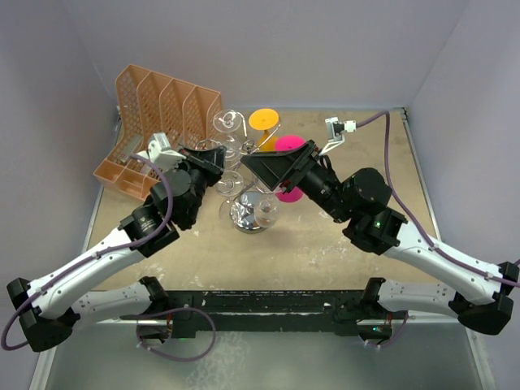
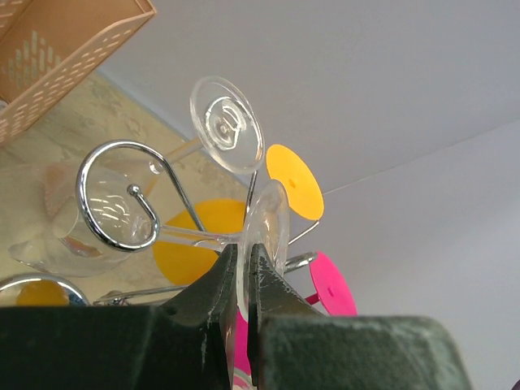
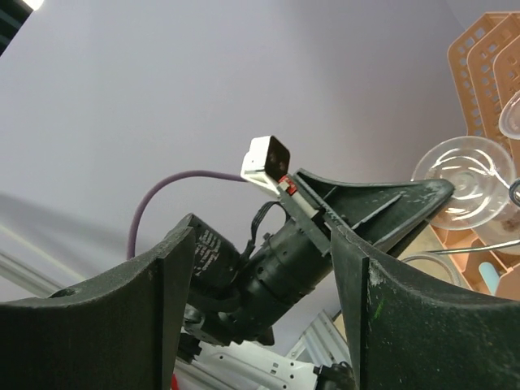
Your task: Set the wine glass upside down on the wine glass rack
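Observation:
My left gripper [image 2: 244, 253] is shut on the edge of the round foot of a clear wine glass [image 2: 265, 223]. The glass's stem runs left from the foot, past a curled chrome arm of the wine glass rack [image 2: 88, 175], to its bowl at the left. In the top view the left gripper [image 1: 213, 159] is at the left side of the rack [image 1: 248, 213], level with its arms. My right gripper [image 1: 266, 167] is open and empty at the rack's right side. In its own view the right gripper [image 3: 260, 240] faces the left gripper's fingers, and a clear glass foot [image 3: 466, 174] shows at their tip.
Another clear glass [image 2: 227, 123] hangs on the rack, along with glasses that have orange [image 1: 264, 119] and pink [image 1: 288, 147] feet. An orange plastic file organizer [image 1: 154, 122] stands at the back left. Grey walls close in the back and both sides.

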